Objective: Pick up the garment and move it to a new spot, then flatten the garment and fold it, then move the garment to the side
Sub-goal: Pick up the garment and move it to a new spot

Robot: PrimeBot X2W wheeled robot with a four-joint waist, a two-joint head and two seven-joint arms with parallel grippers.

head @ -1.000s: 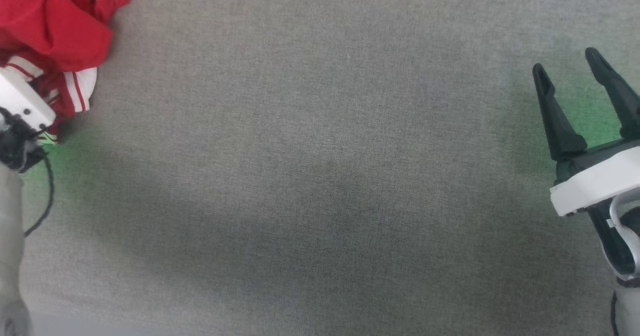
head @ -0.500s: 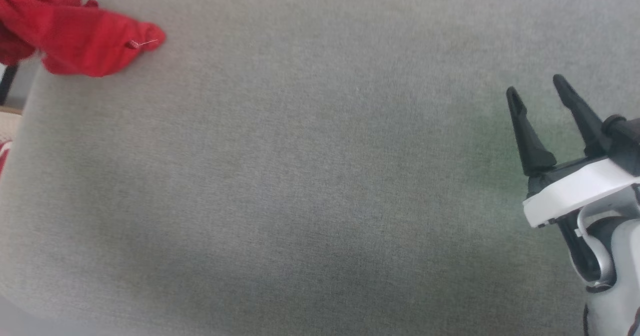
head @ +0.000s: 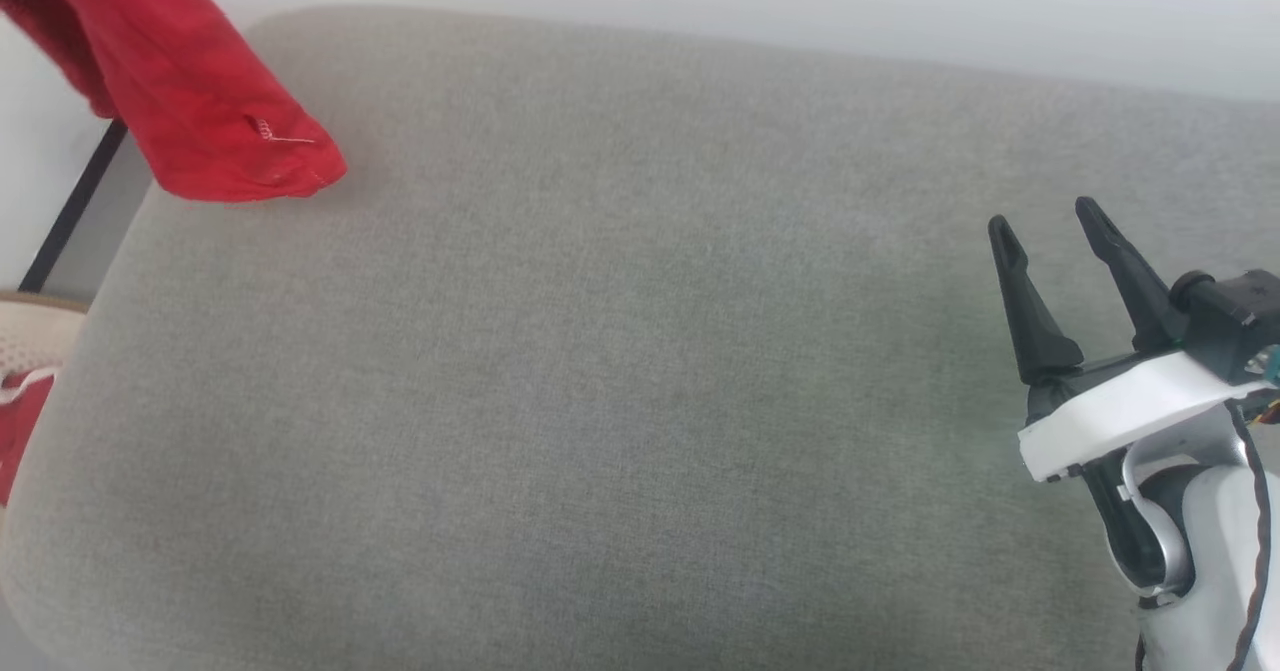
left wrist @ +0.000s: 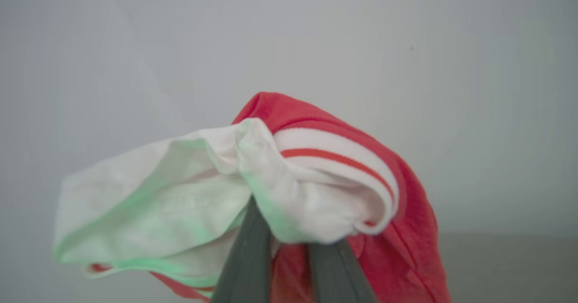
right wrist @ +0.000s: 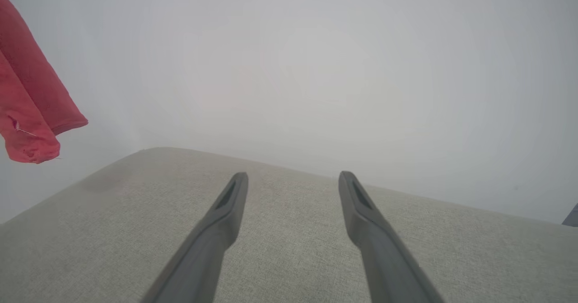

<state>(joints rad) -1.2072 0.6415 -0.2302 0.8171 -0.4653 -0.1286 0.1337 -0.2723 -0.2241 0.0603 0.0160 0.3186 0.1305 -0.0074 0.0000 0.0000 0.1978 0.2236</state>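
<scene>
Now the left gripper (left wrist: 291,249) pinches a bright red, white-sleeved fabric T-shirt (left wrist: 325,167) bunched over its fingertips; the right gripper (head: 1045,219) stands spread.

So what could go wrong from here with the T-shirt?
The left gripper pinches the red T-shirt by a bunched wad of sleeve and trim; it might slip free. It hangs by the far left corner of the grey cushion; dropped there, it could slide off.

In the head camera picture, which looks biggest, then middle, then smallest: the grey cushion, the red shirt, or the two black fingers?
1. grey cushion
2. red shirt, though the picture's edge cuts part of it off
3. black fingers
</scene>
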